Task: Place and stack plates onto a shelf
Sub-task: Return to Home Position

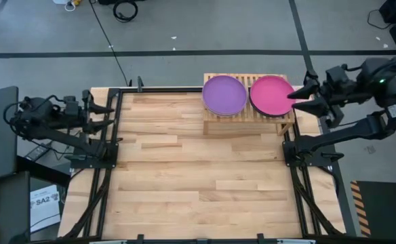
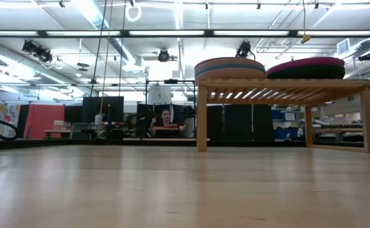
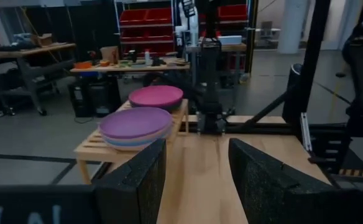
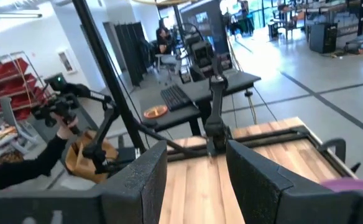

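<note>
The shelf [image 1: 245, 123] stands at the table's far edge, right of centre. Two stacks of plates rest flat on its slatted top: a purple-topped stack [image 1: 224, 95] on the left and a magenta pink-topped stack [image 1: 271, 95] on the right. The low view shows peach and blue layers in the left stack [image 2: 229, 67] and a dark layer under the pink stack [image 2: 306, 67]. My right gripper [image 1: 295, 95] hovers open just right of the pink stack, whose rim shows in its wrist view [image 4: 350, 183]. My left gripper [image 1: 107, 115] waits open at the table's left edge [image 3: 197, 171].
Bare plank tabletop [image 1: 198, 183] spreads in front of the shelf. Black arm frames stand at the left [image 1: 106, 146] and right [image 1: 300, 152] edges. A person sits beyond the table [image 2: 166, 120]; another person's sleeve shows in the right wrist view [image 4: 38, 158].
</note>
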Robot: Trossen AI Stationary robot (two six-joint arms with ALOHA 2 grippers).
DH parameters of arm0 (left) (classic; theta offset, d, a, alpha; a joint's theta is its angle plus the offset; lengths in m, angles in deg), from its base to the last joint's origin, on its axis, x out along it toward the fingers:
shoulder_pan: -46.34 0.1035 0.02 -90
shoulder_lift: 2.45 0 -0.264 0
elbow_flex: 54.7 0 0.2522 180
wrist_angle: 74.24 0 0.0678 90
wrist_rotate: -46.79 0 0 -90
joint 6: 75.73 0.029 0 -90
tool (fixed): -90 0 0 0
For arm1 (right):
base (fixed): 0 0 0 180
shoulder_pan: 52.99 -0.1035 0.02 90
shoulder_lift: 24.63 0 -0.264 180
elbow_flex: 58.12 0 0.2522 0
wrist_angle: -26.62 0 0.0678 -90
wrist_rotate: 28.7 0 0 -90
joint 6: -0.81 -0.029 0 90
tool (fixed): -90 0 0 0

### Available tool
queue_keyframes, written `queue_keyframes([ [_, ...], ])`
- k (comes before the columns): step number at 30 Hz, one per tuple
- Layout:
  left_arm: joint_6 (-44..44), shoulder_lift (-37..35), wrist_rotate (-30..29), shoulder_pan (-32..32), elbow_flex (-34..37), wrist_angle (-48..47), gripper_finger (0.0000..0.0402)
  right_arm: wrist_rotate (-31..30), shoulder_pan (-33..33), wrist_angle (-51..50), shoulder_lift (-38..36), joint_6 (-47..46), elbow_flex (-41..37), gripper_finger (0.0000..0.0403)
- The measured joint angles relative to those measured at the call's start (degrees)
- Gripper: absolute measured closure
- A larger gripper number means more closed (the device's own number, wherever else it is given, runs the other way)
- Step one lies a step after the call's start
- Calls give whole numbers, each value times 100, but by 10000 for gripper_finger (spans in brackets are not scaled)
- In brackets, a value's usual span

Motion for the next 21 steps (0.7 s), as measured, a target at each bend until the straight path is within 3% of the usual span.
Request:
queue_keyframes([
  [11,-21,-996,106,0,2064,1195,221,116,0,1366,-1517,-161,-2207,231],
  [21,23,-1327,102,0,3039,2057,221,87,0,1825,-2785,-319,-3686,231],
])
